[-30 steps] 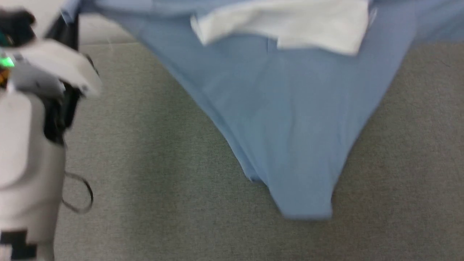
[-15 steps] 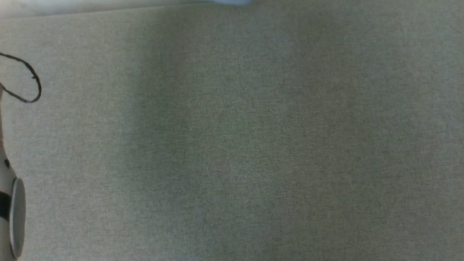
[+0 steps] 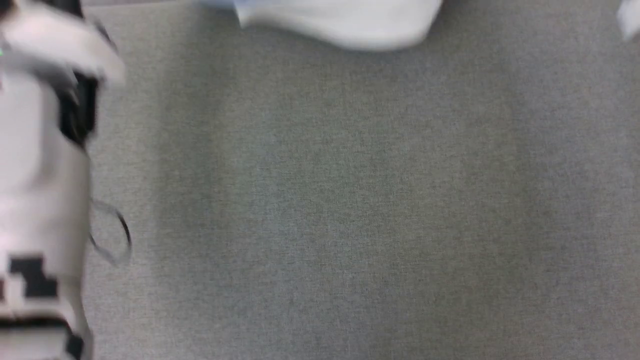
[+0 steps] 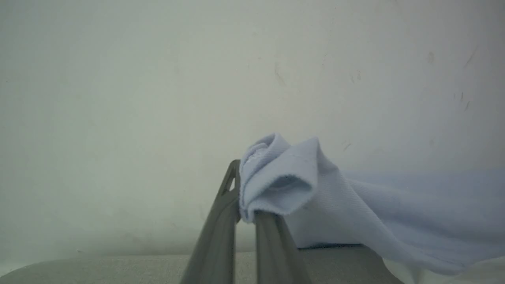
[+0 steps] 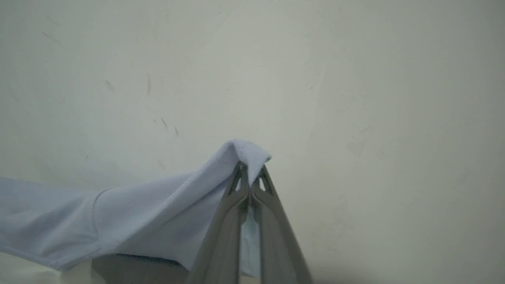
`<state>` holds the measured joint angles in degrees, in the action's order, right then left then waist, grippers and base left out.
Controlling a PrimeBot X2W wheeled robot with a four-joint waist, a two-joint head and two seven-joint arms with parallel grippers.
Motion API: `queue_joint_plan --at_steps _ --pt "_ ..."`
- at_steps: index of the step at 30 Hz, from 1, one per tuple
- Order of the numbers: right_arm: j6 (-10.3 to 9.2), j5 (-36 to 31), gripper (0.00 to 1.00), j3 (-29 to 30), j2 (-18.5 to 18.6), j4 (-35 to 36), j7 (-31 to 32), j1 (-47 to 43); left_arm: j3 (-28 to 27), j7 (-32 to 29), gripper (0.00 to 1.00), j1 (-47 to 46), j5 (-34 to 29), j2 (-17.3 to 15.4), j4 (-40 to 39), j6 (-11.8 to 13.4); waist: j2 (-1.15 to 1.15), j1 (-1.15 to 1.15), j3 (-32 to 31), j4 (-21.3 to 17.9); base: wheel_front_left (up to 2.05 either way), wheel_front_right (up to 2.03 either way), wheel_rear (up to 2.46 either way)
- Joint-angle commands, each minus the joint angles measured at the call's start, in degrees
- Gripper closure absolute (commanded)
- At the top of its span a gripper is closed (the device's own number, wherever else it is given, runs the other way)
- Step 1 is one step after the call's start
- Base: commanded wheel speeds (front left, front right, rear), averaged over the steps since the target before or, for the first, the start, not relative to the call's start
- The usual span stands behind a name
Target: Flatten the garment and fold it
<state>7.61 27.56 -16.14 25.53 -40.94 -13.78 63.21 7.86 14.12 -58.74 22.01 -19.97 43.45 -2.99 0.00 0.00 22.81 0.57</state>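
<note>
A grey woven surface (image 3: 575, 225) is seen spread flat with a darker shadowed band across its middle, and beyond its far edge a pale wall (image 4: 118, 79) is seen rising, marked by small dark scuffs (image 4: 278, 75) well above that surface.

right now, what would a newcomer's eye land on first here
The pale blue garment, held up: one bunched corner pinched in the left gripper, another in the right gripper, each before a plain wall. In the head view its white part blurs across the top edge, over a grey surface.

garment (image 3: 340, 25) white edge at top | pale forearm (image 3: 40, 175) left, blurred | grey surface (image 3: 350, 200)
</note>
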Motion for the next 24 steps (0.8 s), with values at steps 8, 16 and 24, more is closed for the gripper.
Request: queue_joint_plan --at_steps 8,16,24 --pt "-0.12 5.8 1.00 2.3 2.5 12.4 -0.9 -25.7 -3.8 0.4 1.00 28.5 4.4 2.6 -13.8 4.1 0.00 0.00 -9.0 0.8 0.00 0.00 0.00" --pt "-0.12 2.3 1.00 17.1 -1.1 30.2 6.0 -51.4 -4.5 -10.1 1.00 53.4 3.8 0.2 -39.6 11.5 0.00 0.00 -15.5 1.8 0.00 0.00 0.00" --pt "-0.12 -4.0 1.00 29.6 -13.2 49.5 20.3 -72.3 -4.7 -23.6 1.00 70.9 2.7 -2.9 -58.3 17.9 0.00 0.00 -18.5 2.9 0.00 0.00 0.00"
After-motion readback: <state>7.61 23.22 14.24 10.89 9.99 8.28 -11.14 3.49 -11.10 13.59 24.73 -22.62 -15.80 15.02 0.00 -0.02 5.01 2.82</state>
